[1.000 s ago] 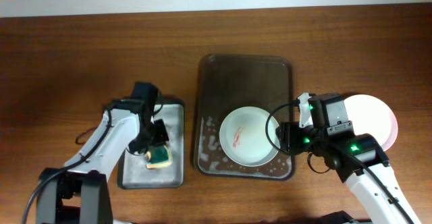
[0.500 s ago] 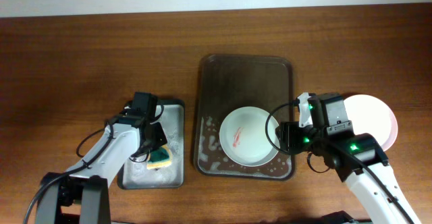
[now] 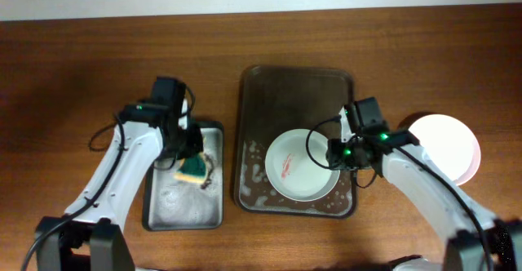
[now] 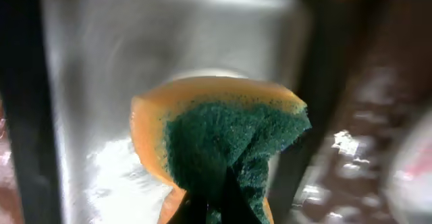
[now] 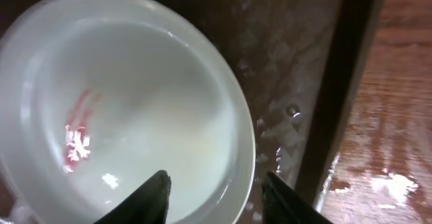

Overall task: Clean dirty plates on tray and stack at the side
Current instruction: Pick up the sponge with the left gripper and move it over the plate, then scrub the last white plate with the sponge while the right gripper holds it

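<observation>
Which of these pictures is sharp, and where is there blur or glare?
Overhead view: sharp and evenly lit; only the clean plate at the right is washed out. Left wrist view: the sponge is sharp, the grey tray behind it blurred with glare. Right wrist view: slightly soft, small highlights on the dirty plate and wet table.

We saw 1 green-and-yellow sponge (image 3: 193, 171) above the small grey metal tray (image 3: 167, 214), whose wet floor carried a dark smear, on the brown wooden table (image 3: 81, 75).
</observation>
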`<state>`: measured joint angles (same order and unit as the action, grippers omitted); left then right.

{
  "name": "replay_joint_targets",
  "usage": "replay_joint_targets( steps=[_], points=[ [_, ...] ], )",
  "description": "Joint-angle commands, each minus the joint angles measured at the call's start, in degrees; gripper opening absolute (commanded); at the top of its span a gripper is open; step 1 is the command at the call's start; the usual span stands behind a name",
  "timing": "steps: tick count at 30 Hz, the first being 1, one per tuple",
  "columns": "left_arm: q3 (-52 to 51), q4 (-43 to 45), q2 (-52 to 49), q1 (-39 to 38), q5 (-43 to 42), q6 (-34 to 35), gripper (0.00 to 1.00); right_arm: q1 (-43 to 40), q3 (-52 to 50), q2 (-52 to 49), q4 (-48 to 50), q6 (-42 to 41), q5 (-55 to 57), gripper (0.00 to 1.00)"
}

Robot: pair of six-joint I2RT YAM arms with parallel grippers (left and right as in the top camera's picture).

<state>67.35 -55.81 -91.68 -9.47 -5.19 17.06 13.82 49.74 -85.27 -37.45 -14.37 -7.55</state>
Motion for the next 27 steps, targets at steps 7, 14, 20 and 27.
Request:
replay_joint_targets(
  steps=[7,14,20,27],
  points=[
    [3.52,9.97,-0.26,-11.39,-13.46,-0.07,0.00,-6.86,0.96,-12.48,3.85,-4.09,-5.77,0.04],
    [3.50,24.09,-10.32,-23.82,-13.49,2.69,0.00,-6.95,0.96,-12.50,2.93,-1.53,-4.04,0.04],
    [3.52,34.16,-21.11,-29.64,-13.51,2.69,0.00,-6.73,0.96,-12.50,1.57,4.66,-3.85,0.04],
    [3.52,34.84,-27.63,-29.38,-4.15,5.53,0.00,-6.71,0.96,-12.50,0.55,5.20,-3.82,0.04]
  ],
)
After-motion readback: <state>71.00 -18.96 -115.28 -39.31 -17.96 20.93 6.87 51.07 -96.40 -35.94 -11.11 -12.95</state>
